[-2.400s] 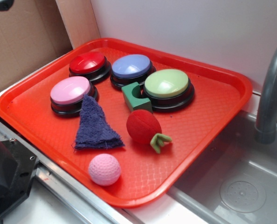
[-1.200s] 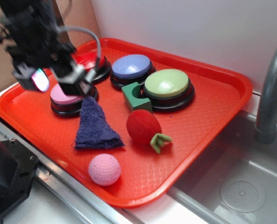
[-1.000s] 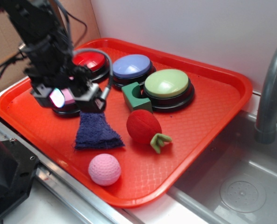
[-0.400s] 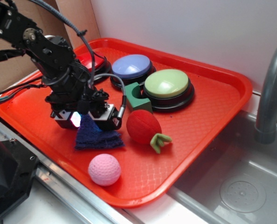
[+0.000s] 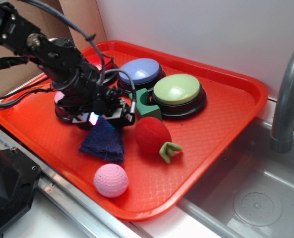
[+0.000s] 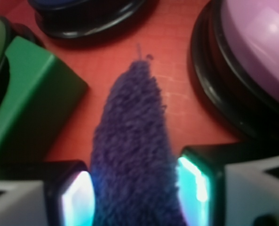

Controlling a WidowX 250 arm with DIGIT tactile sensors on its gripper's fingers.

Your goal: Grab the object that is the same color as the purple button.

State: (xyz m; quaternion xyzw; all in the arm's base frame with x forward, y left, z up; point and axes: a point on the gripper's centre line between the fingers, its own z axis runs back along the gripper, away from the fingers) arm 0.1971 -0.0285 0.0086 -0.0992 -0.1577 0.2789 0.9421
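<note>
claw [image 5: 103,118] – clenched on the purple cloth scrap [image 5: 103,143], its narrow tip between the fingers | scrap – on the red tray [image 5: 226,114], near the pink ball [image 5: 110,180] | purple button [image 5: 139,71] – behind the green block [image 5: 146,103]

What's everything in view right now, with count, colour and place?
tray: 1, red, beside the sink
buttons: 4, back of tray; red, mostly hidden by the arm; purple; green; pink, next to the cloth
block: 1, green, in front of the purple and green buttons
cloth: 1, dark blue-purple, tray middle, its upper end between the fingers
strawberry toy: 1, red, green stem, right of cloth
ball: 1, pink, front of tray
sink: 1, grey, right
faucet: 1, grey, right edge
hand: 1, black, on the cloth
</note>
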